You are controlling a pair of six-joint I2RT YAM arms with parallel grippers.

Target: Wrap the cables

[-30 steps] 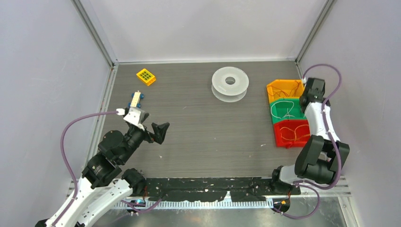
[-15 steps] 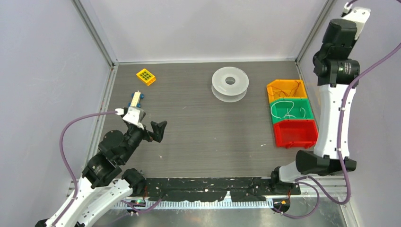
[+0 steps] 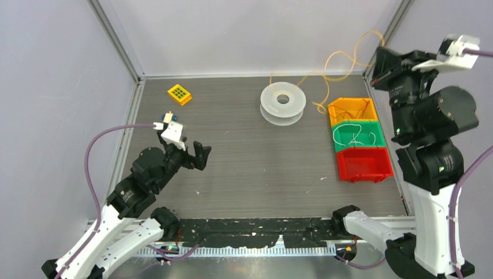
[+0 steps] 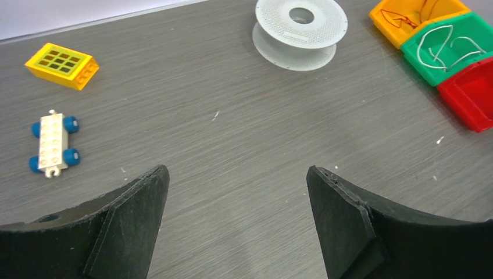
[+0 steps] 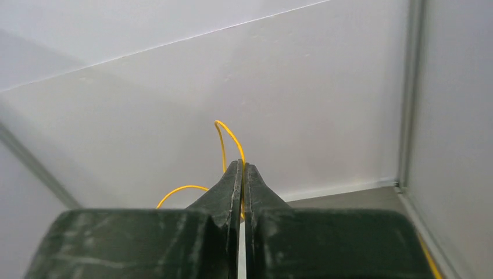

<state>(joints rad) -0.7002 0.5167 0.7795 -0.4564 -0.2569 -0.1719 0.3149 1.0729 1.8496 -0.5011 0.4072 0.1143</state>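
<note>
On the left we see the left claw point(image 4: 238, 192) held well above the grey counter point(image 3: 256, 168). Its 2 black fingers stand wide apart and there is nothing between them. Just beyond it, near the left edge of the counter, lies a small white toy car with blue wheels point(image 4: 53, 142). Further back a yellow brick point(image 3: 179, 94) lies flat.

In the middle, towards the back, a white spool point(image 3: 282, 103) lies on its side with its hole facing up.

To the right of the spool 3 bins stand in a row and touch each other: an orange bin point(image 3: 336, 111) at the back, then a green bin point(image 3: 338, 139) with a thin white wire point(image 3: 352, 132) inside, then a red bin point(image 3: 349, 171) at the front.

On the far right the right arm is raised high. The right claw point(image 5: 242, 168) is closed, and the yellow-orange wire point(image 5: 222, 145) is pinched between its fingertips. From the claw the wire hangs in loose curls through the air, down towards the counter between the spool and the orange bin. We cannot tell whether its lower end touches the spool.
</note>
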